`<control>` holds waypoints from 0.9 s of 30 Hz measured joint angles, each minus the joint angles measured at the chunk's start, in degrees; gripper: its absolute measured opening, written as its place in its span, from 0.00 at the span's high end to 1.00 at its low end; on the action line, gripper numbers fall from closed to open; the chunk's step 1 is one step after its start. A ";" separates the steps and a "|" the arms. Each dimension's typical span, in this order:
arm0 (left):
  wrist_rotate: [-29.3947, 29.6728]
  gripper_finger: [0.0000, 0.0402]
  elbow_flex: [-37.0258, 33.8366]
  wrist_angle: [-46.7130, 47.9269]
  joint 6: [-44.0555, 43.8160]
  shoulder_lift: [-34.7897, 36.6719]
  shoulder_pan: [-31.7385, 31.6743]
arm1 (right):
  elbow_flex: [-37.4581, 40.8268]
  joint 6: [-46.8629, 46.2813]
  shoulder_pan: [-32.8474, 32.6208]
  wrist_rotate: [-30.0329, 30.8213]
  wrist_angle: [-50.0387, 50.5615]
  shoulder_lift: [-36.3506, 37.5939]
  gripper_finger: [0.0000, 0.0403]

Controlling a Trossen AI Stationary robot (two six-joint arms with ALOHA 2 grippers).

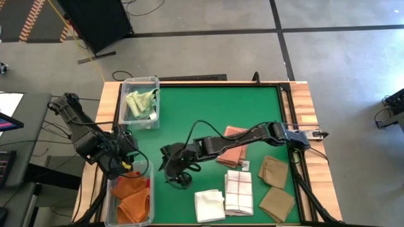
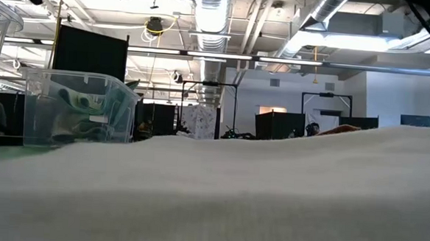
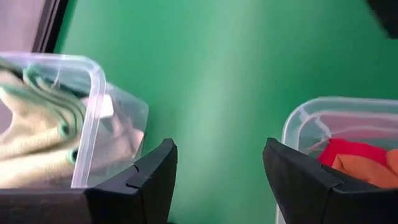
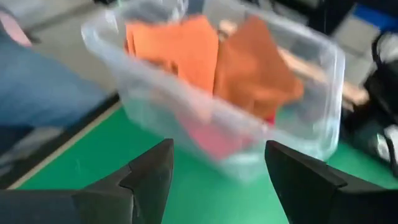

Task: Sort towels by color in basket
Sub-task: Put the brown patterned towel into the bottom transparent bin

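Observation:
Two clear bins stand near the table's left edge. The far bin (image 1: 140, 101) holds pale green towels (image 3: 37, 134). The near bin (image 1: 130, 198) holds rust-orange towels (image 4: 205, 56) with a red one (image 3: 348, 152) beside them. On the green mat lie a salmon pink towel (image 1: 232, 150), a white towel (image 1: 209, 205), a white-checked towel (image 1: 238, 191) and two tan towels (image 1: 273, 170) (image 1: 276, 203). My left gripper (image 3: 219, 149) is open and empty, between the two bins (image 1: 126, 161). My right gripper (image 4: 219, 149) is open and empty, just right of the near bin (image 1: 172, 170), facing it.
In the low view a white cloth (image 2: 270, 197) close to the camera hides most of the table; the far bin (image 2: 75, 113) shows at left. The right arm (image 1: 252, 135) stretches across the middle of the mat above the salmon pink towel. Wooden rims (image 1: 303, 101) border the mat.

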State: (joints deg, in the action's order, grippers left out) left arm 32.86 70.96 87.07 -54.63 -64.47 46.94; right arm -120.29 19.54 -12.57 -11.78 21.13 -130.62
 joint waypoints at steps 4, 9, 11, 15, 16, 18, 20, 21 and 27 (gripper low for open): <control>1.98 0.44 0.00 -2.52 2.97 0.00 -0.02 | 0.00 -0.03 -1.00 5.82 10.52 1.20 0.31; 4.37 0.44 0.00 -4.77 6.13 0.00 -0.02 | 0.02 -4.22 -2.01 9.03 22.33 2.16 0.31; 4.92 0.44 0.00 -5.05 7.00 -0.02 -0.03 | 0.02 -6.00 -2.59 9.23 25.31 2.50 0.31; 6.62 0.44 0.00 -5.64 8.42 -0.02 -0.02 | 0.02 -8.39 -4.52 13.47 31.72 3.31 0.31; 7.14 0.44 0.00 -5.64 8.57 -0.01 -0.02 | 0.02 -9.14 -5.05 14.97 33.81 3.63 0.31; 7.89 0.44 0.00 -5.64 8.59 -0.02 -0.04 | 0.02 -10.94 -5.89 17.27 37.34 4.22 0.31; 8.99 0.44 0.00 -5.77 8.73 -0.02 -0.02 | 0.02 -13.31 -6.40 19.48 41.47 4.96 0.31; 9.40 0.44 0.00 -6.05 9.06 -0.01 -0.02 | 0.02 -14.69 -6.53 20.49 43.48 5.23 0.31; 11.63 0.44 0.00 -10.76 13.64 -0.02 -0.04 | 0.88 -24.75 -6.68 25.32 59.19 5.56 0.31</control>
State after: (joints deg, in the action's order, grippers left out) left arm 44.49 70.96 76.31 -40.99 -64.49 46.90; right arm -119.41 -5.21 -19.25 13.54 80.32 -125.05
